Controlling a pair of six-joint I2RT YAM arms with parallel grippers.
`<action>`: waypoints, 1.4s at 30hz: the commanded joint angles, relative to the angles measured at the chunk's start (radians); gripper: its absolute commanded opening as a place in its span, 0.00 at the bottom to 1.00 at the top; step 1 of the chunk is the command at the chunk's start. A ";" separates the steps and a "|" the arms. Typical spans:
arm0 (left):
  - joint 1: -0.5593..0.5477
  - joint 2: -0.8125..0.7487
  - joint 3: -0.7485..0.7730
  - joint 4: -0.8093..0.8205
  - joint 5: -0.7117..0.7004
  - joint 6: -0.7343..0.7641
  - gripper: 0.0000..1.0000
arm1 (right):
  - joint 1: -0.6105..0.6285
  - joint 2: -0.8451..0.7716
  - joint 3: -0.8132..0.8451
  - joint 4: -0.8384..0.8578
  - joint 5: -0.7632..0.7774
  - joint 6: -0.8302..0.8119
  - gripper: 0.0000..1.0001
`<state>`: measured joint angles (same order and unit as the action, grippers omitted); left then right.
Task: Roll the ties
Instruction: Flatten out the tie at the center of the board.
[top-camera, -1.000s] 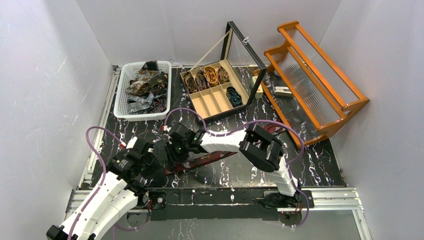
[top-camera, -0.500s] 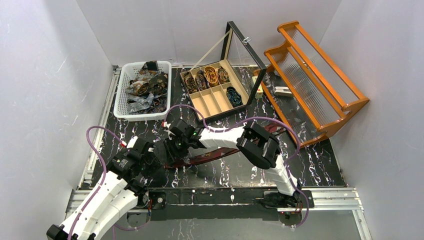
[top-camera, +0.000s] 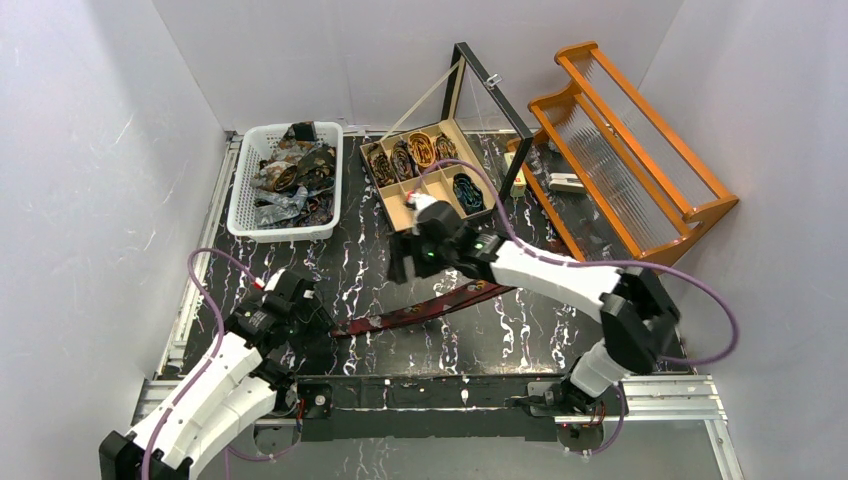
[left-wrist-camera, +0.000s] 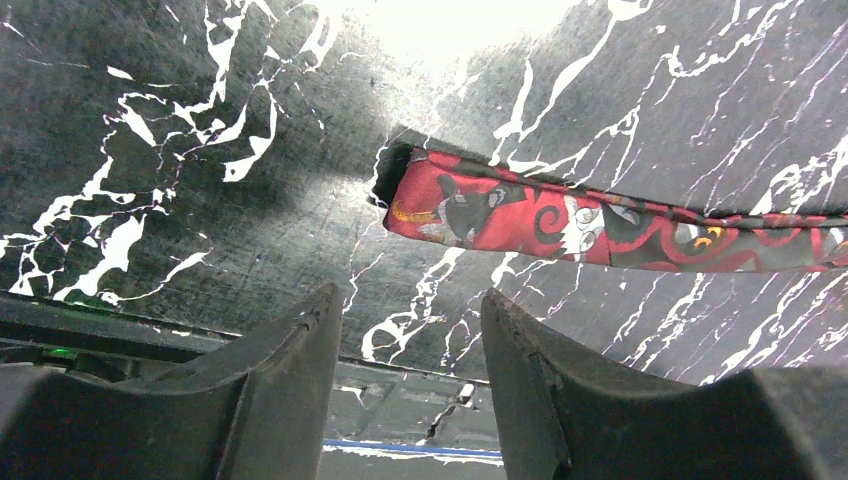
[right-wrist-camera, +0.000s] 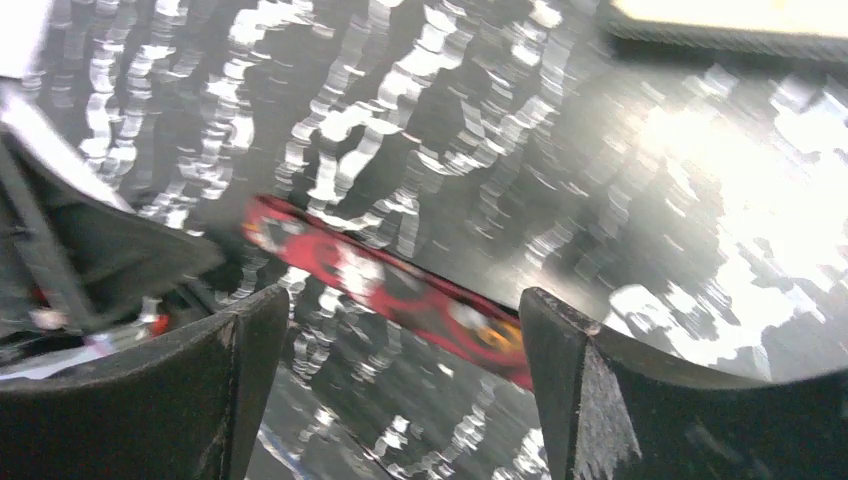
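One of the ties (top-camera: 405, 314), red and black with a pattern, lies flat and unrolled on the black marble table; its narrow end (left-wrist-camera: 470, 212) shows in the left wrist view. My left gripper (top-camera: 310, 320) hovers just short of that end, open and empty (left-wrist-camera: 412, 310). My right gripper (top-camera: 399, 268) is above the table behind the tie's middle, wide open (right-wrist-camera: 400, 310), with the blurred tie (right-wrist-camera: 380, 285) below it. Several rolled ties (top-camera: 422, 150) sit in the wooden box (top-camera: 405, 205).
A white basket (top-camera: 238, 200) at the back left holds a heap of loose ties (top-camera: 292, 172). The box's glass lid (top-camera: 490, 110) stands open. An orange wooden rack (top-camera: 620, 170) lies at the right. The arm bases' rail (top-camera: 440, 392) runs along the near edge.
The right gripper let go at the tie's left end, opened wide and swung back to the right toward the box. The left gripper opened a little and stays by the tie's end.
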<state>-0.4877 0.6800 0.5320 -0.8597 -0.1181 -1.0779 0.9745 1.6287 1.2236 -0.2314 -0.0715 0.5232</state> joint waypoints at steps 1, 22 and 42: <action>-0.005 0.021 -0.037 0.045 0.022 0.000 0.52 | -0.073 -0.144 -0.240 -0.092 0.215 0.050 0.95; -0.005 0.088 -0.075 0.134 0.038 0.006 0.53 | -0.187 -0.044 -0.360 -0.063 0.118 0.108 0.62; -0.005 0.087 -0.044 0.184 0.024 0.051 0.63 | -0.243 -0.138 -0.232 -0.066 -0.061 -0.073 0.75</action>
<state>-0.4877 0.7883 0.4641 -0.6659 -0.0708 -1.0424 0.7330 1.5997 0.9283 -0.2909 -0.0826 0.4667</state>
